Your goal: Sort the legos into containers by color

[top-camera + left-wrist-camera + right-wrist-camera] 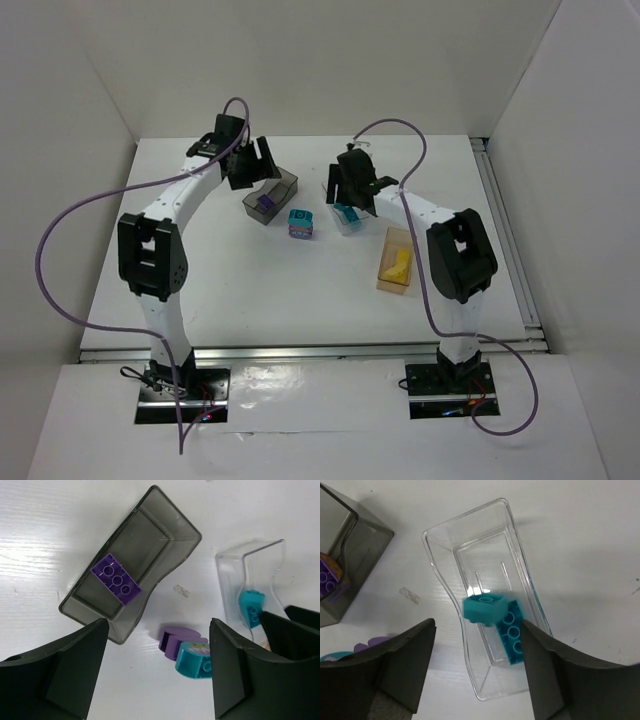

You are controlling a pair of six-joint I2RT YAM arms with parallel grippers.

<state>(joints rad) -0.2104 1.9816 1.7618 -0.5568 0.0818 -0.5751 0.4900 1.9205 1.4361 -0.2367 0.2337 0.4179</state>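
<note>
Two teal bricks [495,617] lie in the clear bin [470,535], a purple brick [116,578] in the grey bin [165,525], and yellow bricks [397,268] in the amber bin [402,237], near right: one colour per bin. Your left tool [159,645] and right tool [477,630] hover spread, empty. Loose teal and purple pieces [187,652] wait on the counter [250,290] between the grey and clear bins. No lettering is readable.

text: none legible | labels: none | numbers: none
</note>
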